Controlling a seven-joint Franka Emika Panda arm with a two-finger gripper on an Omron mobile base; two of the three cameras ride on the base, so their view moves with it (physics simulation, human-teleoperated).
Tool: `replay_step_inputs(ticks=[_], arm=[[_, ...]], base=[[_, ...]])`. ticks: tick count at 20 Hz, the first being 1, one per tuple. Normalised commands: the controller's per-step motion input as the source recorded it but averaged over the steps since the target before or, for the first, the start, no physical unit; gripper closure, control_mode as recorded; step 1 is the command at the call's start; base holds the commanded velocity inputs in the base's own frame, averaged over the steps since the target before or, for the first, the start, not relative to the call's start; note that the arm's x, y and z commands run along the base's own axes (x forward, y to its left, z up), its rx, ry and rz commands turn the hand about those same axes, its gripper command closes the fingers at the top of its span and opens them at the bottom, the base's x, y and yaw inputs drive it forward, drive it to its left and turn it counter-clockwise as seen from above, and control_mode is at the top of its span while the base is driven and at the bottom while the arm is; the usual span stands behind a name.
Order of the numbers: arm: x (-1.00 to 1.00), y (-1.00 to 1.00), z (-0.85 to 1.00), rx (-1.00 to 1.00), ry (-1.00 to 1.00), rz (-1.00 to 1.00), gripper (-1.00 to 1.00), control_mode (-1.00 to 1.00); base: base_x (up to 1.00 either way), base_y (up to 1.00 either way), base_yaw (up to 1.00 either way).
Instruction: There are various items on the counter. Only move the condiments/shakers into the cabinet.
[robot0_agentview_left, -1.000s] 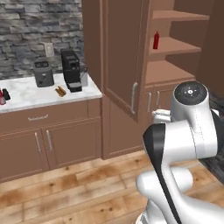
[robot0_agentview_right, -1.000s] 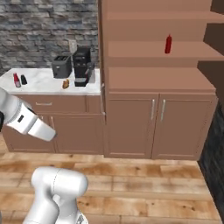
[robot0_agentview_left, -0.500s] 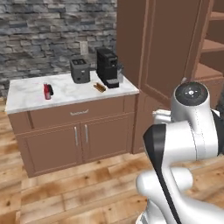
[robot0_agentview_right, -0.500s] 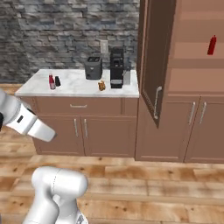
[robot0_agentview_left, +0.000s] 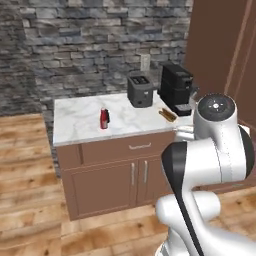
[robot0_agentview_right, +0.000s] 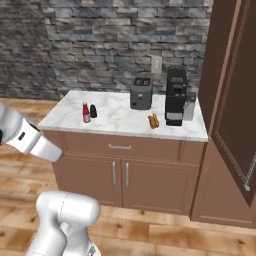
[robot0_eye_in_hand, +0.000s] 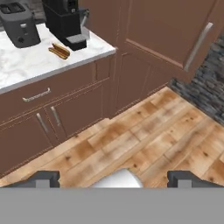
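A red bottle (robot0_agentview_left: 104, 119) (robot0_agentview_right: 86, 112) stands on the left part of the white marble counter (robot0_agentview_left: 80, 120) (robot0_agentview_right: 120, 125). A short black shaker (robot0_agentview_right: 93, 111) stands right beside it. The brown wooden cabinet (robot0_agentview_left: 220, 50) rises at the right end of the counter, its door (robot0_agentview_right: 232, 100) (robot0_eye_in_hand: 175, 30) swung open. My gripper (robot0_eye_in_hand: 113, 179) is open with nothing between its fingertips (robot0_eye_in_hand: 43, 178). It looks down at the wooden floor in front of the counter's drawer unit, well away from the bottle and shaker.
A dark grey toaster (robot0_agentview_left: 140, 91) (robot0_agentview_right: 141, 93) (robot0_eye_in_hand: 17, 26), a black coffee machine (robot0_agentview_left: 176, 89) (robot0_agentview_right: 176, 96) (robot0_eye_in_hand: 65, 19) and a hot dog in a bun (robot0_agentview_left: 167, 115) (robot0_agentview_right: 153, 120) (robot0_eye_in_hand: 59, 50) sit on the counter's right half. A stone wall runs behind.
Both base views have swung left, so the camera moved: the counter now sits mid-frame and the cabinet's shelves have slid out on the right. The gripper stays open.
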Motion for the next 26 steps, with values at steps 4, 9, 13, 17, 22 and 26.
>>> replay_step_inputs(ticks=[4, 9, 13, 17, 22, 26], arm=[[0.00, 0.00, 0.00, 0.00, 0.00, 0.00, -1.00, 1.00], [0.00, 0.00, 0.00, 0.00, 0.00, 0.00, -1.00, 1.00], [0.00, 0.00, 0.00, 0.00, 0.00, 0.00, -1.00, 1.00], [0.00, 0.00, 0.00, 0.00, 0.00, 0.00, -1.00, 1.00], [0.00, 0.00, 0.00, 0.00, 0.00, 0.00, -1.00, 1.00], [-0.14, 0.59, -0.13, -0.02, 0.11, 0.15, -1.00, -1.00]], base=[[1.00, 0.41, 0.24], [1.00, 0.00, 0.01], [1.00, 0.01, 0.00], [0.74, 0.23, 0.00], [0.01, 0.95, 0.01], [0.00, 0.25, 0.02]])
